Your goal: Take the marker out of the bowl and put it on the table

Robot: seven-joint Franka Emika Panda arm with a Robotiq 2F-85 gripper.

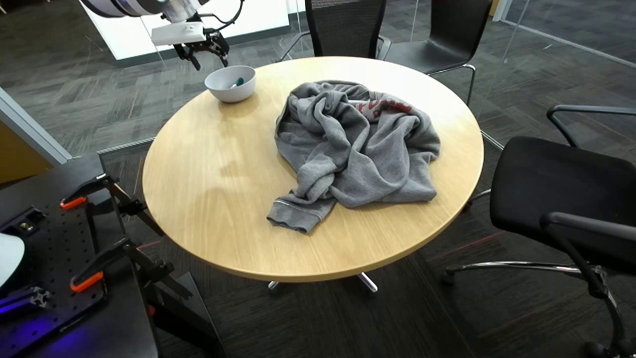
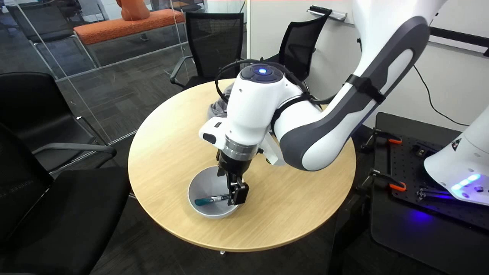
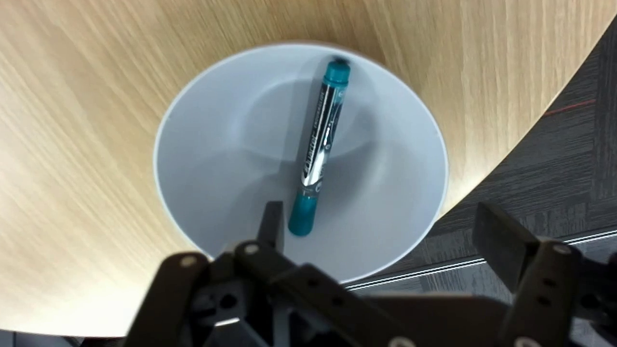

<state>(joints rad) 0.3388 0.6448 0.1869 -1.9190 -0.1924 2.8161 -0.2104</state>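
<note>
The marker (image 3: 319,144), teal-green with a printed barrel, lies inside the grey-white bowl (image 3: 202,140), tilted against its wall. It also shows in both exterior views (image 1: 239,81) (image 2: 205,201), partly hidden there. The bowl (image 1: 229,93) (image 2: 198,183) stands upright near the edge of the round tan table (image 1: 208,199) (image 2: 164,152) (image 3: 72,144). My gripper (image 1: 211,64) (image 2: 236,193) (image 3: 378,209) is open and empty, above the bowl's rim area. In the wrist view the left finger appears close beside the marker's lower cap; the right finger appears beyond the bowl, over the floor.
A grey sweater heap (image 1: 367,149) covers much of the table and is mostly hidden behind the arm in an exterior view (image 2: 218,109). Black chairs (image 1: 556,184) (image 2: 76,210) stand around the table. A dark side table with orange-tipped clamps (image 1: 87,282) bears the robot's base (image 2: 458,172).
</note>
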